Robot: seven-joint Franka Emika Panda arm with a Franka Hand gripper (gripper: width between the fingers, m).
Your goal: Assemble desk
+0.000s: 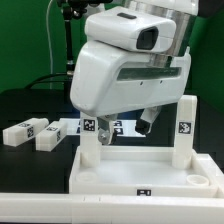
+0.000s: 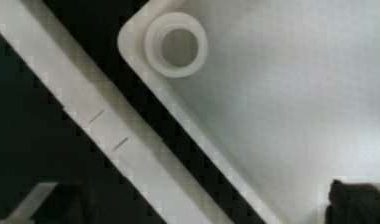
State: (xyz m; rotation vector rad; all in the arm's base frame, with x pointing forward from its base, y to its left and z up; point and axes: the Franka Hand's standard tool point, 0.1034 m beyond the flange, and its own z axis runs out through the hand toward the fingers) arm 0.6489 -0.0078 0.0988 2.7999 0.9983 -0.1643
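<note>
Closest in the exterior view, a plain white bar [image 1: 40, 210] runs along the front edge of the black table [image 1: 20, 165]. Just behind it lies the white plastic rectangular tray-like tabletop [image 1: 140, 172] with its raised rim up and round sockets showing at its near corners. At the tray's far corners two white block legs stand upright, each with a black-and-white square tag: one on the exterior view's left [image 1: 90, 142], the other on the exterior view's right [image 1: 185, 125]. In front of them, over the tray's near edge, hangs the two-finger gripper [image 1: 147, 124] under the arm's big glossy white body [image 1: 120, 75]. In the wrist view the gripper [image 2: 196, 205] has its dark fingertips [image 2: 36, 205] spread wide apart with nothing held. Below them lie the tabletop's smooth floor [image 2: 276, 110] and one round corner socket [image 2: 178, 45]. Further back, on the exterior view's left, two more tagged white block legs [image 1: 22, 131] [image 1: 50, 137] lie loose on the table, side by side. Behind the tray the marker board [image 1: 115, 127] lies flat, and a green backdrop [image 1: 25, 40] closes the scene.
</note>
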